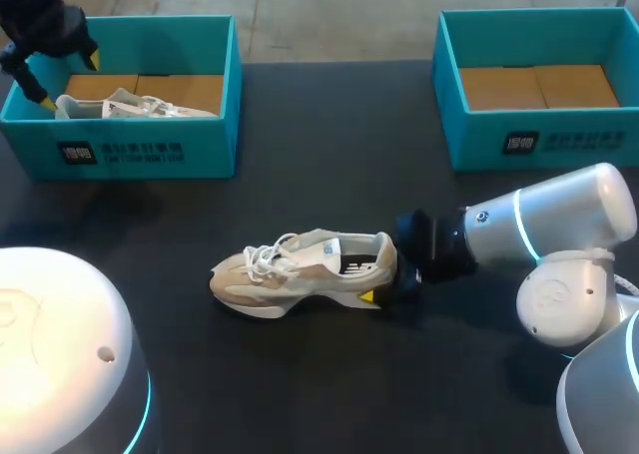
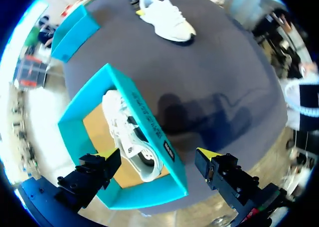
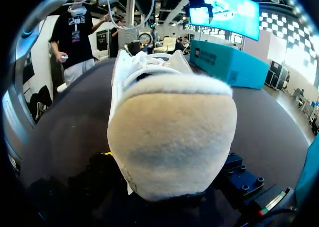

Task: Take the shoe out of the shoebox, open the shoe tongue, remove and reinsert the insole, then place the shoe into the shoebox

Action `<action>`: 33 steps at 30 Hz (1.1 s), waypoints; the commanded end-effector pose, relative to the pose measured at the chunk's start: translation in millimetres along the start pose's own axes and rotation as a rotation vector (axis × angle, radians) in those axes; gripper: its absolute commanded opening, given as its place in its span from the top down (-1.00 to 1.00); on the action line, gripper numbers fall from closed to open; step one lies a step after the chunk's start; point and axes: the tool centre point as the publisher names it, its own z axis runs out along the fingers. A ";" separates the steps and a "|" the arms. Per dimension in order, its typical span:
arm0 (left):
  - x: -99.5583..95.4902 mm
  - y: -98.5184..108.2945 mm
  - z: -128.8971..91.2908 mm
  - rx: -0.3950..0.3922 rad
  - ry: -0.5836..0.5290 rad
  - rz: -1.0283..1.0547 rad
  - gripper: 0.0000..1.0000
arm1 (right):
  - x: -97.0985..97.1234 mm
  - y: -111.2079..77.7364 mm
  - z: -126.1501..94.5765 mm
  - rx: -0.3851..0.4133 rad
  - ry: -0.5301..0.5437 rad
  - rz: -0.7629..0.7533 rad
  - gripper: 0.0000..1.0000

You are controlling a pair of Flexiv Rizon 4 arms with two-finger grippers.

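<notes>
A beige and white shoe (image 1: 300,272) lies on its sole in the middle of the black table, toe pointing left. My right gripper (image 1: 396,274) comes in from the right and holds its heel, one yellow tip showing on the near side. In the right wrist view the suede heel (image 3: 172,137) fills the space between the fingers of that gripper (image 3: 169,164). A second shoe (image 1: 130,105) lies in the left shoebox (image 1: 150,153). My left gripper (image 1: 45,50) hangs open above that box's left end. In the left wrist view this gripper (image 2: 158,156) straddles the box wall (image 2: 149,122), apart from the boxed shoe (image 2: 127,137).
An empty teal shoebox (image 1: 539,135) with a cardboard floor stands at the back right. The two boxes are separated by bare black table (image 1: 339,145). My arms' bulky white bodies take up the front left and front right corners.
</notes>
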 end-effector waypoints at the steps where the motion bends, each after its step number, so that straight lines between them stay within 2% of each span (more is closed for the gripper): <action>1: 6.1 -4.0 0.8 -0.048 -0.055 -0.360 -1.00 | 1.8 0.8 2.0 0.008 -0.004 0.001 1.00; 13: 6.1 -4.0 0.8 -0.048 -0.055 -0.360 -1.00 | 1.8 0.8 2.0 0.008 -0.004 0.001 1.00; 15: 8.4 -13.3 3.4 -0.067 -0.057 -0.394 -1.00 | 1.8 0.8 2.0 0.008 -0.004 0.001 1.00; 17: 10.1 -20.7 1.1 -0.041 -0.043 -0.479 -1.00 | 1.8 0.8 2.0 0.008 -0.004 0.001 1.00; 21: 13.9 -31.4 -1.5 -0.043 -0.048 -0.607 -1.00 | 1.8 0.8 2.0 0.008 -0.004 0.001 1.00; 29: 19.2 -50.9 -5.6 -0.104 -0.048 -0.893 -1.00 | 1.8 0.8 2.0 0.008 -0.004 0.001 1.00; 32: 17.7 -54.7 -7.1 -0.086 -0.058 -0.993 -1.00 | 1.8 0.8 2.0 0.008 -0.004 0.001 1.00; 33: 18.4 -57.4 -8.4 -0.104 -0.086 -1.037 -1.00 | 1.8 0.8 2.0 0.008 -0.004 0.001 1.00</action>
